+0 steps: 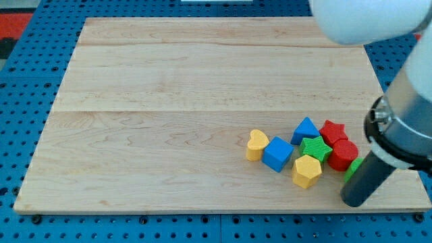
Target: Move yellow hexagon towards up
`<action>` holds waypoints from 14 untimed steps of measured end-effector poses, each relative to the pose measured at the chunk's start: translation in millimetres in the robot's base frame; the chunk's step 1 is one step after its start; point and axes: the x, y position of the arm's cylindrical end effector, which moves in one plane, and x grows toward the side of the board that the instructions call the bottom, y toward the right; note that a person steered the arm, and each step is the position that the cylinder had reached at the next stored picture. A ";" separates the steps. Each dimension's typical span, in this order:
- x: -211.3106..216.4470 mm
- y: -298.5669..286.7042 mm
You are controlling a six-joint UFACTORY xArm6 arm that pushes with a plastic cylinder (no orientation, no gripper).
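Observation:
The yellow hexagon (307, 171) lies on the wooden board (169, 101) near the view's bottom right. It touches the blue cube (277, 154) on its left and the green star (315, 148) above it. My tip (353, 201) rests on the board to the right of and slightly below the yellow hexagon, a short gap away. The rod rises from it toward the view's right.
A yellow heart (256, 144) lies left of the blue cube. A blue triangular block (306, 129), a red star (332, 131) and a red block (343, 154) crowd above and right of the hexagon. A green block (352, 170) peeks out beside the rod. The board's bottom edge is close.

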 end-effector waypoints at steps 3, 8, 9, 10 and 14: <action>0.0 -31.4; 0.0 -42.8; 0.0 -5.9; -8.7 -18.5; -72.8 -81.0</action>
